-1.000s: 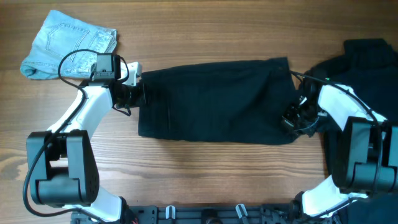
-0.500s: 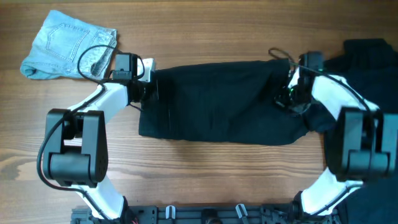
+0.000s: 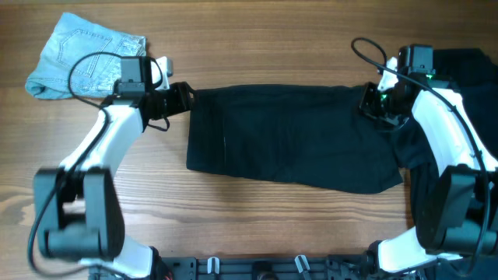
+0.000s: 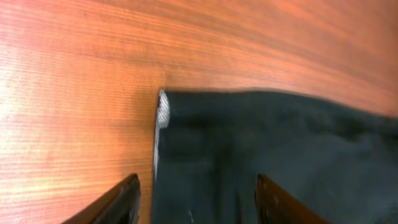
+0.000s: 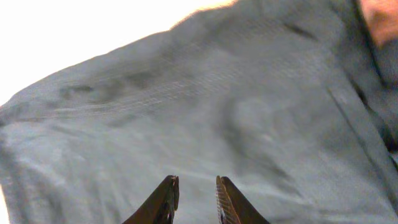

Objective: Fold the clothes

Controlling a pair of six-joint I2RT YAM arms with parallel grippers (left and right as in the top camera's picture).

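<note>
Mid-table on wooden tabletop [image 3: 249, 225]: black fabric garment [image 3: 288, 144] spread flat | far-left corner: light-blue denim piece [image 3: 82, 54] | right edge: black fabric heap [image 3: 467, 66] | left gripper [image 3: 185, 96] at garment's left end, fingers wide apart; only its wrist view shows pale grey edge [image 4: 163, 115] | right gripper [image 3: 368, 105] at top-right corner, tips nearly together, grip unclear | open wood along near side.

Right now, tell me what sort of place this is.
Probably a robotics lab bench set up for laundry folding: a wooden table, a left arm and right arm mounted at its near edge, a black garment spread between them, a denim piece aside.
</note>
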